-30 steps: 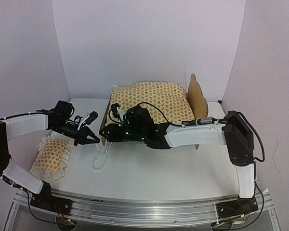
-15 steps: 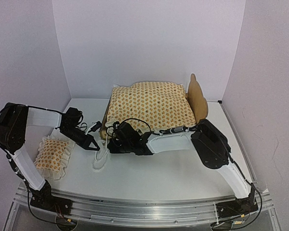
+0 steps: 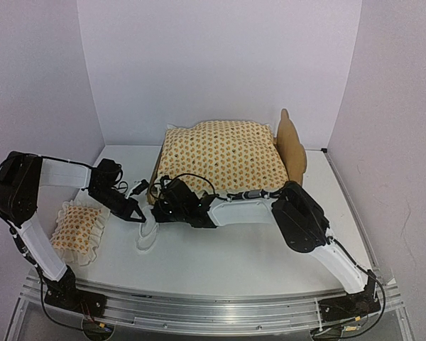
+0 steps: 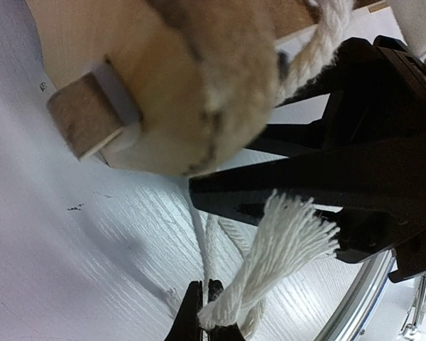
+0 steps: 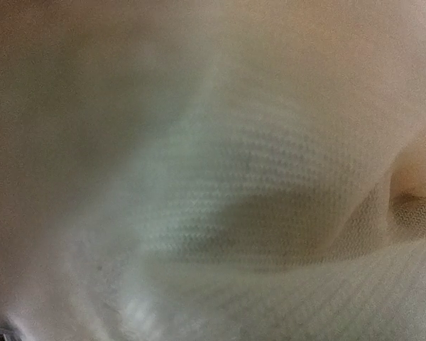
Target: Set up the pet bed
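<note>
Pet bed (image 3: 292,144) under cushion (image 3: 224,153), right arm (image 3: 298,213) now folded lower, right fingers (image 4: 284,186) part open, left fingers (image 4: 190,323) still closed on tie (image 4: 284,245)

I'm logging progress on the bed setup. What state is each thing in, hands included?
Pet bed: upright on the table, cushion on top.
Cushion: lying on the bed, puffed up.
Small pillow: flat on the table, apart from the bed.
Cord: looped on the table by the bed's corner, one end in the left hand.
Left hand: shut, tips on the cord.
Right hand: against the cushion's near corner; part open.
</note>
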